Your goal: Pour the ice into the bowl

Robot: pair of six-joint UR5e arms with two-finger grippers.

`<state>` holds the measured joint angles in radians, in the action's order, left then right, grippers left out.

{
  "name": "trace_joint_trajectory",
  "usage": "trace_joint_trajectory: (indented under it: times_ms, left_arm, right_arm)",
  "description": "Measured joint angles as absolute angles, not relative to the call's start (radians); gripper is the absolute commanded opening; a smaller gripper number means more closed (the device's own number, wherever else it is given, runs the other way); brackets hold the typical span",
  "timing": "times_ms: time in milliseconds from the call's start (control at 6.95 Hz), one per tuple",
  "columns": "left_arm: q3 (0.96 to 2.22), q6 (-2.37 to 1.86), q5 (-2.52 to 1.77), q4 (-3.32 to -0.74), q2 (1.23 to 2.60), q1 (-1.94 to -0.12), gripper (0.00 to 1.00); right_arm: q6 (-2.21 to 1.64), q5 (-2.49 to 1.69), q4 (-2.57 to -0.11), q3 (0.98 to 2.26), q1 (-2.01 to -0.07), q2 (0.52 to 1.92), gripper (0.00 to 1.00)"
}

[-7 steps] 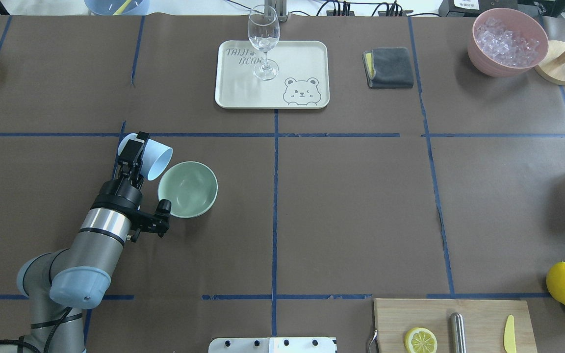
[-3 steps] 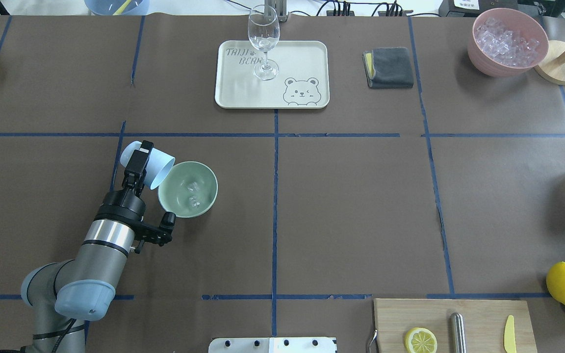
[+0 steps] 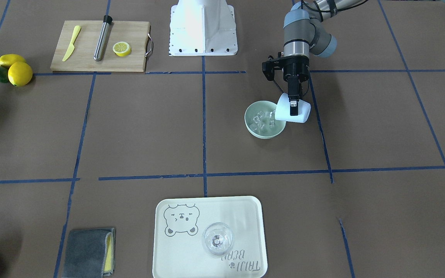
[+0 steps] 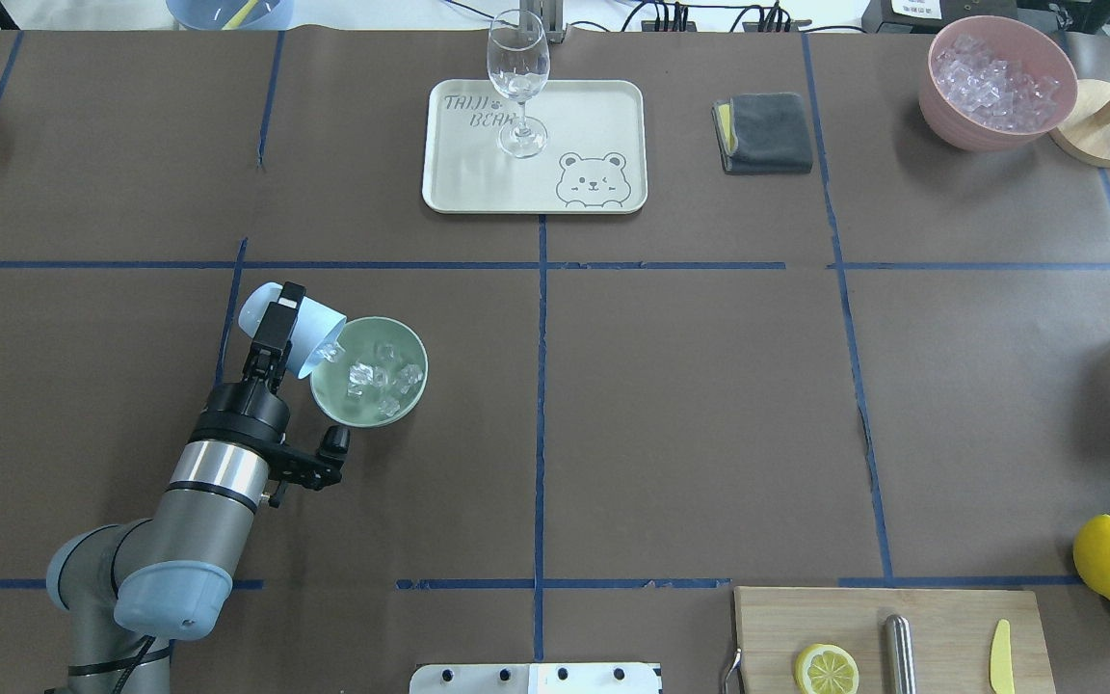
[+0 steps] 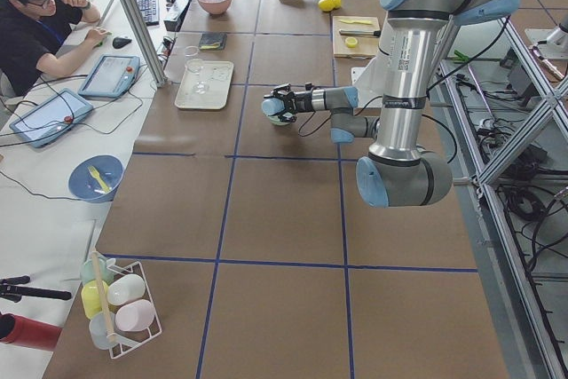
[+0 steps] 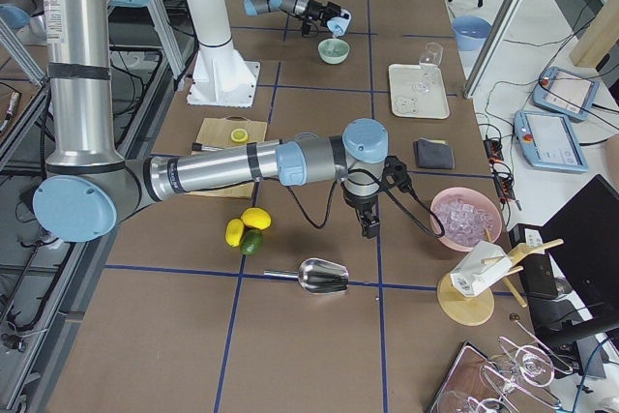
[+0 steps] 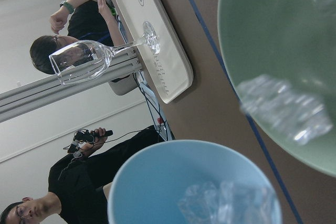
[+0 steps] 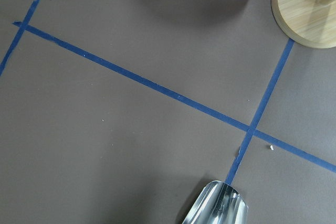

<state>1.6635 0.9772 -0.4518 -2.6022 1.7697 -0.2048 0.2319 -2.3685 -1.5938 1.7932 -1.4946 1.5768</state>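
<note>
- The left tool (image 4: 280, 313) is clamped across the side of a light blue cup (image 4: 319, 323), one finger lying over the cup's wall.
- The cup is tipped well past level. Its long axis runs from the base, on the tool's far left, down to the mouth on the tool's right, and the mouth points into the bowl (image 4: 348, 410).
- The bowl sits on the bench (image 4: 671, 405) just to the right of the tool, its near rim under the cup's lip.
- The ice (image 4: 374, 376) lies heaped in the bowl; the left wrist view shows a few cubes at the cup's mouth and blurred ones in front of the bowl.
- A second earlier the bowl was empty and the cup's mouth stood beside the rim. Just before now two or three cubes had landed; now there is a small pile.
- The right tool (image 6: 369, 224) hangs over the bench near a metal scoop (image 6: 324, 278); whether its fingers are apart or together cannot be told.
</note>
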Motion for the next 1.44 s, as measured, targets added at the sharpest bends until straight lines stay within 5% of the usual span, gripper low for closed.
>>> trace_joint_trajectory:
  times_ms: [864, 1439]
  left_arm:
    - [1.674, 1.071, -0.443, -2.633, 1.776, -0.190, 0.00]
    - [1.644, 0.905, -0.455, -3.095, 1.780, -0.165, 0.00]
  right_arm:
    - [0.235, -2.370, -1.594, 1.797, -1.502, 1.589, 1.00]
    - [0.235, -2.380, -1.594, 1.799, -1.502, 1.595, 1.00]
